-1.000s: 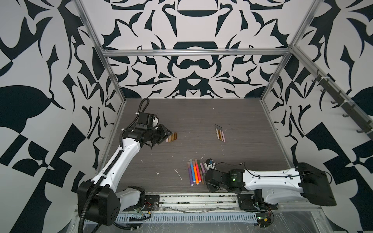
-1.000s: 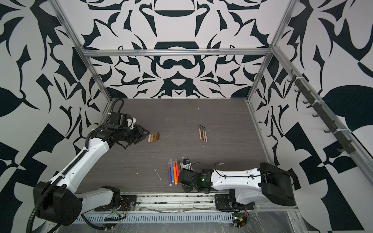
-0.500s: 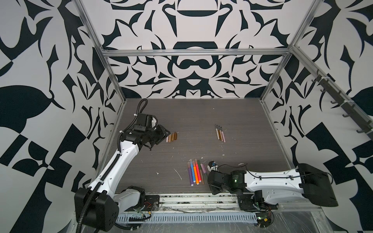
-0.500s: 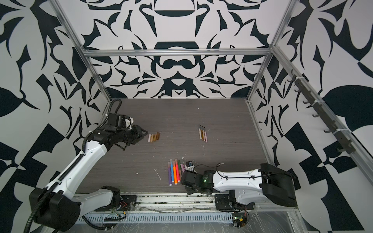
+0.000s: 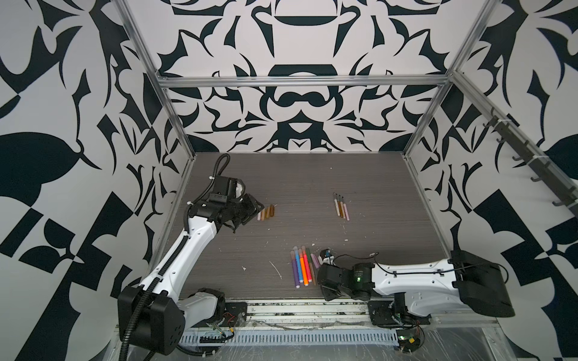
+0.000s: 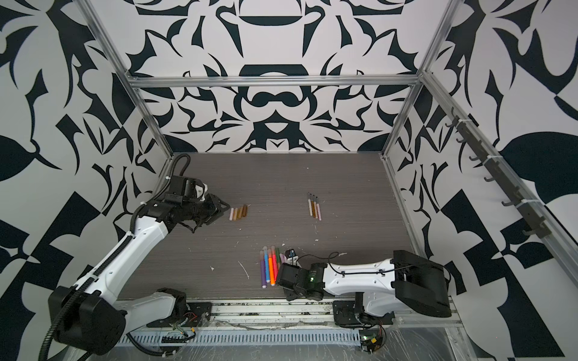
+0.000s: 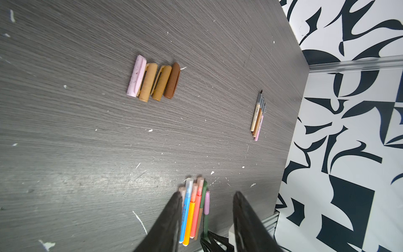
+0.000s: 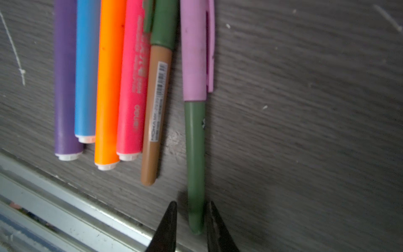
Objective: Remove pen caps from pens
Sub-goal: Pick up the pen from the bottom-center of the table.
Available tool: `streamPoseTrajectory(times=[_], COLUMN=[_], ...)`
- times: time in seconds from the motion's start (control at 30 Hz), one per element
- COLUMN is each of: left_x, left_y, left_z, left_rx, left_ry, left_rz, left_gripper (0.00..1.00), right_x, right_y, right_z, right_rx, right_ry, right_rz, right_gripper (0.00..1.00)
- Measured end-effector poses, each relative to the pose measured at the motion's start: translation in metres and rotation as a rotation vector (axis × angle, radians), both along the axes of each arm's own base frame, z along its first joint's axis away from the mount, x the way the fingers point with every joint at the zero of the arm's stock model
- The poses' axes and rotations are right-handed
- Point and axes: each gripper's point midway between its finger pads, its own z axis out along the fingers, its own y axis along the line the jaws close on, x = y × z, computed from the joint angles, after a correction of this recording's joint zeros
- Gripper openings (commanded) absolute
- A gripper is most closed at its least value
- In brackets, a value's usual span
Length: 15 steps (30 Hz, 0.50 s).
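- The surface (image 5: 312, 187) carries everything; six capped pens (image 5: 301, 268) lie in a row at its near edge.
- Our left end effector (image 7: 207, 195) hangs open and empty, near four loose caps (image 7: 152, 80).
- Our right end effector (image 8: 190, 203) is narrowly parted, straddling the tail of the olive pen (image 8: 195, 152), no squeeze yet.
- That pen looks light, stiff and slick: we'd clamp the barrel and pull its pink cap (image 8: 194, 54).

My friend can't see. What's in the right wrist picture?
The open right gripper straddles the end of a green pen wearing a lilac cap, lying on a dark grey table. Beside it lie a brown pen with a green cap and purple, blue, orange and pink markers.
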Motion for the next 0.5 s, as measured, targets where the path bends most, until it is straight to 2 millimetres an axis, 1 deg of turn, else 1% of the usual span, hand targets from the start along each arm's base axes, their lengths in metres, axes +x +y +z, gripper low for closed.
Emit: streamPoseTrajectory(times=[0.13,0.27,0.33,0.4,0.5], left_x=[-0.001,-0.001,-0.002,0.0,0.002], left_y=[-0.003,-0.007,-0.013,-0.021,-0.039], left_z=[-0.001,-0.004,-0.008,-0.01,-0.014], left_rx=[-0.005,-0.01,-0.015,-0.014,-0.013], left_ry=[0.006,0.022,0.039,0.051,0.068], left_rz=[-0.007,-0.02,-0.036,-0.058,-0.107], left_gripper=[0.42,0.42,0.42,0.42,0.44], right_x=[0.01,0.023,0.032,0.039,0.05], right_y=[0.003,-0.002,-0.011,-0.022,-0.032], right_z=[0.0,0.002,0.003,0.007,0.018], right_rx=[0.015,0.028,0.014,0.003,0.023], right_ry=[0.032,0.05,0.052,0.05,0.055], right_rz=[-0.041,-0.084,-0.111,-0.126,-0.131], right_gripper=[0.1,0.04,0.0,0.0,0.0])
